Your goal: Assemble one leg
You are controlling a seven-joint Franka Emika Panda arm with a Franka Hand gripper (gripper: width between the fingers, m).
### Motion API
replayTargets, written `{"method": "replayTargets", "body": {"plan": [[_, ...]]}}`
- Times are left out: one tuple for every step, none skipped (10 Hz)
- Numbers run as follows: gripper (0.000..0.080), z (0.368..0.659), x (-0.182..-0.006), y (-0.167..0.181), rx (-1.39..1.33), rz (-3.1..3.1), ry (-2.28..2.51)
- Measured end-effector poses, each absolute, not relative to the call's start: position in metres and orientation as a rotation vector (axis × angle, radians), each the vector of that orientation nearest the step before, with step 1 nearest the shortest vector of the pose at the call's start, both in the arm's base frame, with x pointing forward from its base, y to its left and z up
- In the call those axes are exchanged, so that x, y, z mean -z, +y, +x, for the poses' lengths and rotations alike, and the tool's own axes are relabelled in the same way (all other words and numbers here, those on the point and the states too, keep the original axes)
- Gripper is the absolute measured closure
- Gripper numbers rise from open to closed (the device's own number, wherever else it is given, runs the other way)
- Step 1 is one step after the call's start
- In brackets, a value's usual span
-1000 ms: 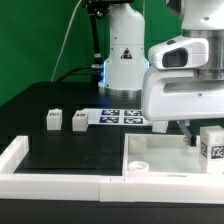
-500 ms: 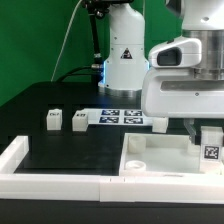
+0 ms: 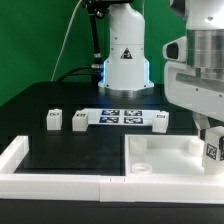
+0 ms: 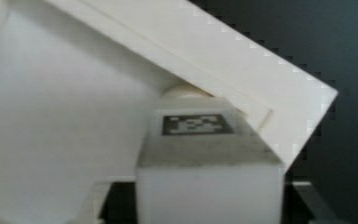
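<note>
Black tabletop carries everything you need, with a white raised border along its front edge. Your leg (image 3: 212,148) stands at the exterior view's right, under the gripper (image 3: 208,128), in the near right corner socket of the large white panel (image 3: 165,158); its square marker faces the camera. In the wrist view the same leg (image 4: 201,160) fills the middle, marker tag on top, with the dark fingers (image 4: 304,203) pressed against its two sides, so the jaws are pinching it.

Judge it as a light, rigid plastic block: it should not deform under the squeeze, but smooth flat faces can slip or twist if you push down off-centre. The flat opposite sides are the right place to hold, which is where it is held now.

Below it, the wrist view shows a round socket (image 4: 192,93) at the panel's corner, with the leg's tip in it.

Three more legs (image 3: 51,120) (image 3: 79,121) (image 3: 160,119) stand well apart on the table, either side of the marker board (image 3: 122,116). Behind that stands the arm's white base (image 3: 125,55).
</note>
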State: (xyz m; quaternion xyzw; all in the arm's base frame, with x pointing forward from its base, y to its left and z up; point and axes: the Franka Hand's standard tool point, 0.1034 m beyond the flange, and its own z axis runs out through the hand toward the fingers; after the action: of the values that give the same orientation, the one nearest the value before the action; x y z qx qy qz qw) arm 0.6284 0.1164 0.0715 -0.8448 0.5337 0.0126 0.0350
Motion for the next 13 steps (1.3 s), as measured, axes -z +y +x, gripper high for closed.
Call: {"method": "replayTargets", "body": {"plan": [[0.0508,0.6283,-0.0717,0.1165,-0.040,-2.516,1.767],[0.0507,0.6281,-0.0718,0.1163,-0.043,-2.358,1.982],[0.0507,0.6283,-0.0720,0.1155,-0.053,-2.250,2.100],[0.0507,0.6286,-0.0718,0.1140,-0.072,-2.146,2.193],[0.0507,0.6287,-0.0720,0.1134,-0.090,-1.993,2.329],[0.0507,0.6285,-0.0723,0.1135,-0.101,-1.901,2.405],[0.0507,0.6284,-0.0724,0.1136,-0.104,-1.857,2.442],[0.0507,0.6285,-0.0728,0.1139,-0.103,-1.755,2.521],[0.0506,0.6284,-0.0729,0.1137,-0.102,-1.762,2.516],[0.0506,0.6284,-0.0729,0.1138,-0.101,-1.753,2.522],[0.0506,0.6283,-0.0730,0.1138,-0.098,-1.784,2.498],[0.0506,0.6276,-0.0718,0.1147,-0.100,-1.794,2.493],[0.0341,0.6275,-0.0715,0.1149,-0.100,-1.795,2.493]]}}
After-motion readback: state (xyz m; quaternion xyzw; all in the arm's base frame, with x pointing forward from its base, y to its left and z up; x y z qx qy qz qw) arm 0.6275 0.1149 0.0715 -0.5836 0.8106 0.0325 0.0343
